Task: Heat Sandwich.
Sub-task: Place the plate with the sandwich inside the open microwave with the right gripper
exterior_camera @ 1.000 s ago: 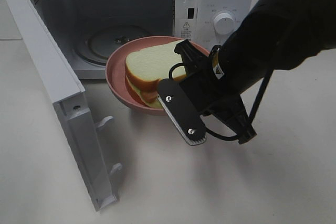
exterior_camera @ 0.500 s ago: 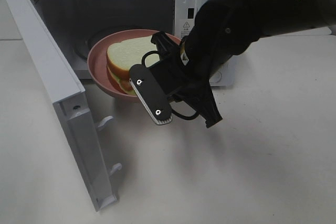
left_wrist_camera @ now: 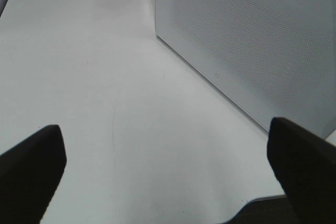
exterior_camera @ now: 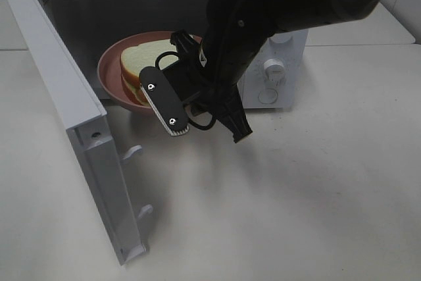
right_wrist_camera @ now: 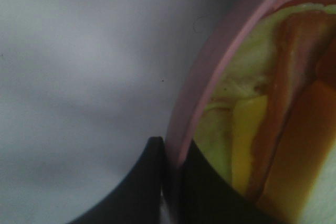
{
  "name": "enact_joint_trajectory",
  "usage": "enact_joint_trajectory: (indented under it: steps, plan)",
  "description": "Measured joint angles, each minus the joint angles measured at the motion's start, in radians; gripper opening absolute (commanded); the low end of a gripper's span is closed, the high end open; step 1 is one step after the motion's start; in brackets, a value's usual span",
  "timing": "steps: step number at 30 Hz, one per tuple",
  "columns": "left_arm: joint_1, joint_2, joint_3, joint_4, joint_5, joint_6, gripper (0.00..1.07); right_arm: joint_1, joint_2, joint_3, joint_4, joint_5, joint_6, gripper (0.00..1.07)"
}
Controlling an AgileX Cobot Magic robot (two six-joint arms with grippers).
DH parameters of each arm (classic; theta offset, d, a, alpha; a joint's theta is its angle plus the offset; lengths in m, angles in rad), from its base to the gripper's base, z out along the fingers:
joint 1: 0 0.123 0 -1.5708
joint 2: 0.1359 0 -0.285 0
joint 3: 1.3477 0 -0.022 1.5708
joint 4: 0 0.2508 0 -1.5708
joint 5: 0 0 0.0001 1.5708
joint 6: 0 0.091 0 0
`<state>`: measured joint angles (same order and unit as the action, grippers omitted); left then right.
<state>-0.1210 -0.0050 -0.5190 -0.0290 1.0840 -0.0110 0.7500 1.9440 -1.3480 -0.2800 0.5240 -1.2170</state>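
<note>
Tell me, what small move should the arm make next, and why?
Probably carry the plate deeper into the microwave and lower it onto the floor inside. The right gripper pinches the plate's rim, the sandwich sits on it, the door stands wide open, and the plate seems only at the opening, not yet set down.

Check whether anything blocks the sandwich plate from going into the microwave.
Nothing visible. The door stands wide open, and the pink plate with the sandwich, gripped at its rim by the right pincer, is at the microwave opening.
</note>
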Motion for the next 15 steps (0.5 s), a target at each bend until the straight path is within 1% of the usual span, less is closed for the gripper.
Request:
enact_joint_trajectory:
  steps: [1,3,4,7,8,9,11,12,13,15]
  plan:
    - [0.000,0.000,0.000,0.000,0.000,0.000,1.00,0.000,0.018,-0.035,0.001,0.016,0.001,0.04]
    - [0.000,0.000,0.000,0.000,0.000,0.000,1.00,0.000,0.041,-0.068,0.001,0.039,0.008,0.04]
    - [0.000,0.000,0.000,0.000,0.000,0.000,1.00,0.000,0.041,-0.068,0.001,0.039,0.008,0.04]
    - [0.000,0.000,0.000,0.000,0.000,0.000,1.00,0.001,0.091,-0.144,0.000,0.082,0.028,0.04]
    - [0.000,0.000,0.000,0.000,0.000,0.000,1.00,0.001,0.091,-0.144,0.000,0.082,0.028,0.04]
    - [0.000,0.000,0.000,0.000,0.000,0.000,1.00,0.002,0.117,-0.189,0.000,0.105,0.047,0.04]
    - [0.000,0.000,0.000,0.000,0.000,0.000,1.00,0.002,0.145,-0.227,0.000,0.123,0.065,0.04]
    - [0.000,0.000,0.000,0.000,0.000,0.000,1.00,0.002,0.168,-0.264,0.000,0.137,0.088,0.04]
    - [0.000,0.000,0.000,0.000,0.000,0.000,1.00,0.002,0.168,-0.264,0.000,0.137,0.088,0.04]
    - [0.000,0.000,0.000,0.000,0.000,0.000,1.00,0.002,0.194,-0.303,-0.001,0.154,0.108,0.04]
